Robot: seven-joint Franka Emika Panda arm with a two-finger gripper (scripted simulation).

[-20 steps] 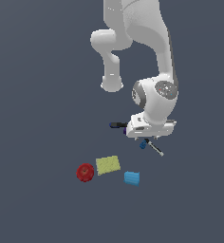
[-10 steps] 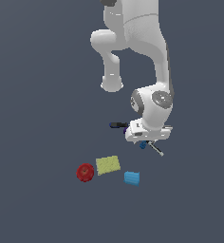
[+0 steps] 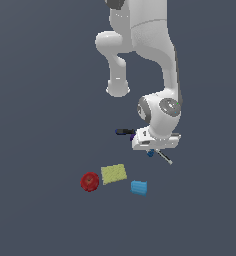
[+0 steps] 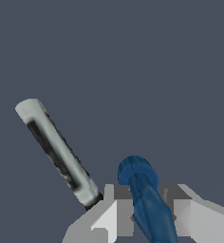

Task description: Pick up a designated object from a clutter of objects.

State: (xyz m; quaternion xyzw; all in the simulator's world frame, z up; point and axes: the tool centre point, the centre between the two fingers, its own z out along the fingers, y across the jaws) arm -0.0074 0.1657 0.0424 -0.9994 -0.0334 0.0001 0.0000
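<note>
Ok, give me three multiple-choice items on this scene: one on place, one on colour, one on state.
1. Where is the blue piece?
A. between the gripper fingers
B. on the pad
C. beside the fruit

2. What colour is the pad?
A. purple
B. yellow-green
C. white

3. How do the fingers stand?
A. wide apart, nothing between them
C. out of view
B. either side of the blue piece

Answers:
1 A: the wrist view shows it in the gap between the fingers.
2 B: the exterior view shows it yellow-green, between the red fruit and the light-blue block.
3 B: a finger shows on each side of the piece; contact cannot be told.
</note>
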